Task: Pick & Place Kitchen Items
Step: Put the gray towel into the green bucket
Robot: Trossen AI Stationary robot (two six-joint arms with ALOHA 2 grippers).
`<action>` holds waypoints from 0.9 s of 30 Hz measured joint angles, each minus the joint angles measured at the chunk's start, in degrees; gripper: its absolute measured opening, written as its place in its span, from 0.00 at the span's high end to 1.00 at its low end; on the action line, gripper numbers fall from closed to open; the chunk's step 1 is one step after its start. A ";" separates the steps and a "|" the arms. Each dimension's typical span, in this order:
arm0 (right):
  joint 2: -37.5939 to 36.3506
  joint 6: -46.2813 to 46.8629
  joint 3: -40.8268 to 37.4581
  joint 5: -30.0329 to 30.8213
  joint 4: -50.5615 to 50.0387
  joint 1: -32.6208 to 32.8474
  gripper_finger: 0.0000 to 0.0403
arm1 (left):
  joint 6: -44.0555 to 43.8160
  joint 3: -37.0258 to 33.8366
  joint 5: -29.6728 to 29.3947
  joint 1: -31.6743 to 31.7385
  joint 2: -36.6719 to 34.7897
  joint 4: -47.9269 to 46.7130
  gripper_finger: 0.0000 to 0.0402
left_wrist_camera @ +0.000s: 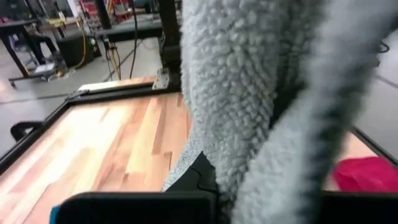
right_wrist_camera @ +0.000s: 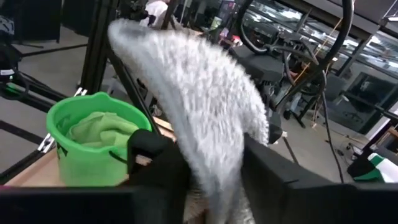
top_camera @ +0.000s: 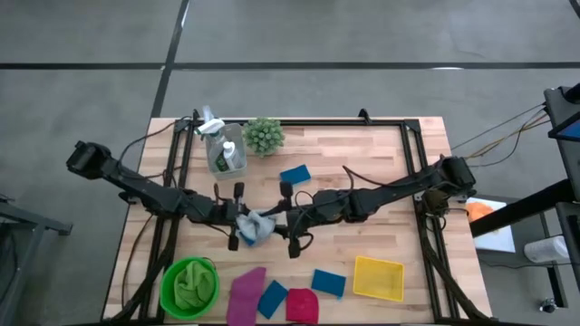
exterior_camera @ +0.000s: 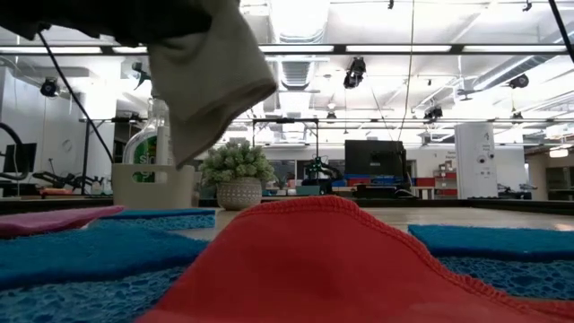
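Observation:
A grey fleecy cloth (top_camera: 256, 225) is held above the middle of the table between my two grippers. My left gripper (top_camera: 237, 218) comes at it from the table's left and is shut on it. My right gripper (top_camera: 292, 220) comes from the right and is opening to let it go. In the low view the grey cloth (exterior_camera: 211, 81) hangs clear of the table. A green cloth (top_camera: 188, 282) lies in the green bucket (top_camera: 166, 292). A pink cloth (top_camera: 246, 294), a red cloth (top_camera: 302, 305) and blue sponges (top_camera: 328, 282) lie flat near the front edge. My left gripper holds the grey cloth (left_wrist_camera: 249, 124) from the table's left, about level. The cloth drapes over the fingers, only one of which (left_wrist_camera: 199, 179) shows, so the part held is hidden. The cloth hangs clear of the table. My right gripper is opening on a bunched fold of the grey cloth (right_wrist_camera: 214, 168) between its two fingers (right_wrist_camera: 158, 168), coming about level from the table's right. The cloth arches up from the fingers and away from them, off the table.
A caddy (top_camera: 224, 156) with clear bottles and a small spiky plant (top_camera: 264, 136) stand at the far side. Another blue sponge (top_camera: 294, 174) lies mid-table, and another (top_camera: 272, 297) at the front. A yellow tray (top_camera: 378, 277) sits at the front right.

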 joint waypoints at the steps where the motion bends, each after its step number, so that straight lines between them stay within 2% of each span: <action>1: -0.28 -0.04 0.00 0.04 -0.07 0.03 0.63 | -0.25 0.00 -0.02 -0.16 -1.30 -2.05 0.99; 6: -2.99 -2.95 -0.13 0.31 -1.19 1.38 0.40 | -2.47 0.69 0.00 -1.83 -9.24 -11.83 0.99; 10: -6.60 -5.10 -2.86 0.07 2.42 3.25 0.30 | -2.96 1.18 0.00 -4.39 -14.84 -16.27 0.99; 12: -8.88 -5.49 -6.20 -1.78 7.39 3.95 0.28 | -3.01 1.59 0.00 -5.95 -17.10 -17.17 0.99; 15: -11.58 -5.32 -14.42 -6.02 19.97 4.52 0.28 | -3.00 2.42 0.01 -8.33 -19.49 -20.11 0.99; 19: -14.35 -4.10 -26.82 -7.00 33.58 4.84 0.28 | -4.61 6.45 0.02 -12.24 -20.47 -29.89 0.99; 22: -17.39 -0.90 -33.93 -3.81 37.20 4.78 0.28 | -8.24 11.97 0.04 -16.05 -19.70 -40.79 0.99; 27: -22.17 3.66 -41.53 0.22 37.40 4.80 0.28 | -13.48 23.06 0.10 -23.84 -17.08 -57.42 0.99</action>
